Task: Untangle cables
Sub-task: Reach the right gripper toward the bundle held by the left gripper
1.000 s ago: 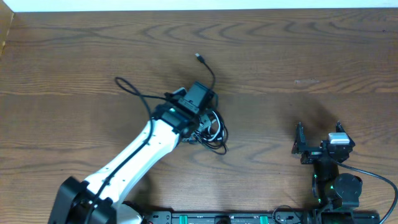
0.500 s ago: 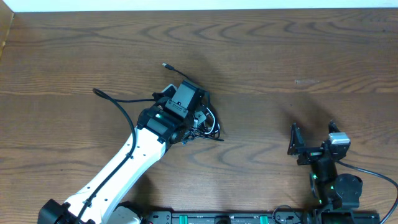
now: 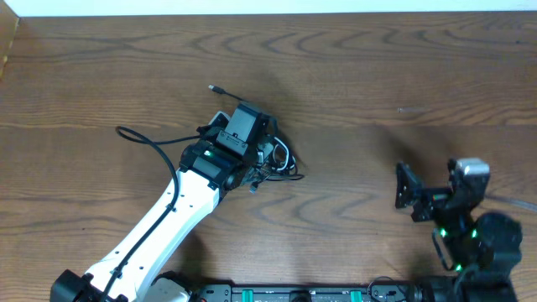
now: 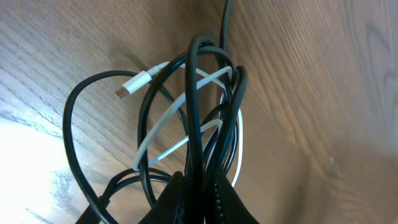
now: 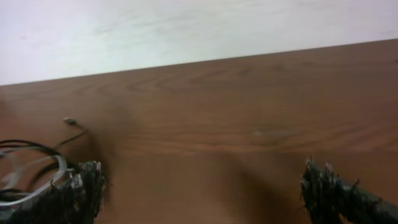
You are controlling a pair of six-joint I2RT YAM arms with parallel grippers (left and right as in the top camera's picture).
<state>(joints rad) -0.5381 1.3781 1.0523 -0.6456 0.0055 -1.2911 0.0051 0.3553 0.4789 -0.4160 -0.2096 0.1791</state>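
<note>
The cables [image 3: 278, 159] are a tangled bundle of thin black cords and one white cord in the middle of the table. My left gripper [image 3: 262, 161] is shut on the black strands of the bundle. In the left wrist view the fingertips [image 4: 181, 194] pinch several black loops of the cables [image 4: 198, 106], and the white cord's plug [image 4: 129, 85] hangs free. One black tail ends in a plug [image 3: 212, 86] at the far side. My right gripper [image 3: 406, 186] stands open and empty at the right, apart from the bundle.
The wooden table [image 3: 403, 75] runs to a white wall at the back edge. In the right wrist view the cables [image 5: 28, 163] show at the far left past my open right gripper [image 5: 202, 193], with bare wood between the fingers.
My left gripper has dragged the bundle left; the plug tail shifted left with it. The right arm has turned slightly and moved a little up.
</note>
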